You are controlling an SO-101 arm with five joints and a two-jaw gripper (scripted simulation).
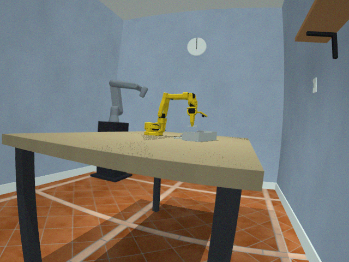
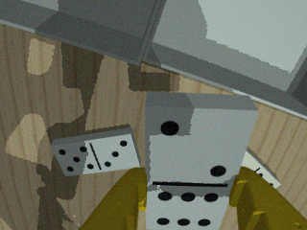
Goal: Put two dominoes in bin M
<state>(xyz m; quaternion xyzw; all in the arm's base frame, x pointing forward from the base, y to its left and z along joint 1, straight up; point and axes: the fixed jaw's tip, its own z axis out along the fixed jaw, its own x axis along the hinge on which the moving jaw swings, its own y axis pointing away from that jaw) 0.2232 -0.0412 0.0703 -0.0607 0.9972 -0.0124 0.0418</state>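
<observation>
My yellow gripper (image 2: 187, 218) is shut on a white domino (image 2: 192, 167) with black pips and holds it in the air above the table. In the exterior view the gripper (image 1: 191, 123) hangs behind the left part of the grey bins (image 1: 199, 136). In the wrist view the grey walls of two bins side by side lie just beyond the held domino. A second domino (image 2: 96, 151) lies flat on the wood to the left of the held one. The corner of another domino (image 2: 261, 169) shows on the table at the right, partly hidden by my finger.
The arm's yellow base (image 1: 153, 128) stands on the table left of the bins. A grey second arm (image 1: 121, 98) stands on a black pedestal behind the table. The bins' marks are not visible in either view.
</observation>
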